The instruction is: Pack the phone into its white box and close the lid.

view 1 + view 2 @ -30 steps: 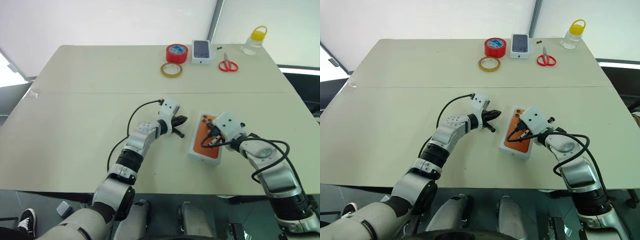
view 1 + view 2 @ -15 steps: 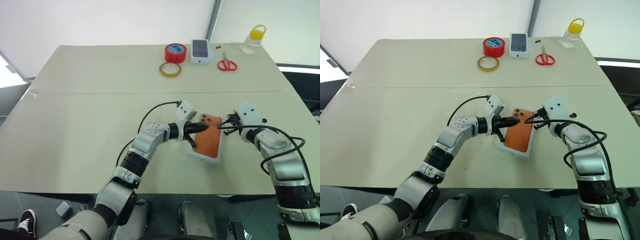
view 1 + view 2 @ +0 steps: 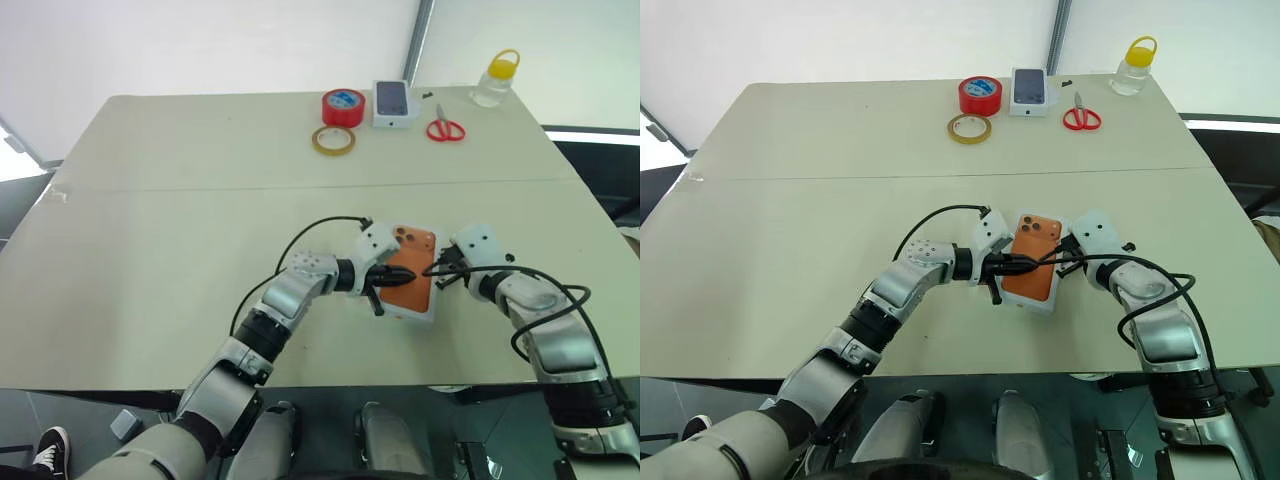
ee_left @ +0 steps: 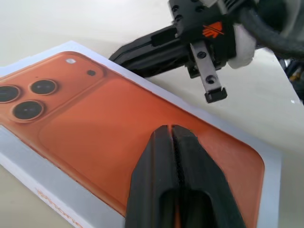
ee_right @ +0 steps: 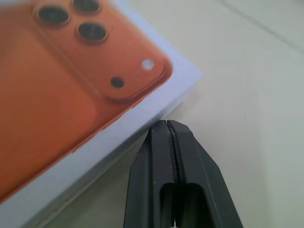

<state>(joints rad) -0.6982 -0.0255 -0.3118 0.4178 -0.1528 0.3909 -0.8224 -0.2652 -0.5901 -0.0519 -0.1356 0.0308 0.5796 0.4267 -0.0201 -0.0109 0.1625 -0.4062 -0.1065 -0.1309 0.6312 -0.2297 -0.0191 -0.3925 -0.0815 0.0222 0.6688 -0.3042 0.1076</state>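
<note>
The white box is printed with an orange phone's back, its three lenses toward the table's far side and the white rim framing it. My left gripper [image 3: 403,273] comes in from the left. Its fingers [image 4: 172,156] are pressed together, shut, with the tips over the middle of the orange back. My right gripper [image 3: 441,274] is shut too and holds nothing. Its fingers [image 5: 166,152] sit low beside the box's outer wall [image 5: 156,102], near the corner with the lenses.
At the table's far side are a red tape roll [image 3: 343,106], a tan tape ring [image 3: 332,140], a small white box printed with a dark phone [image 3: 394,103], red scissors [image 3: 444,130] and a yellow-capped bottle [image 3: 495,78]. The table's front edge runs close below the box.
My left gripper moved right from beside the box onto its top. My right gripper left the box's top and settled at the box's right side. The camera view shifted slightly.
</note>
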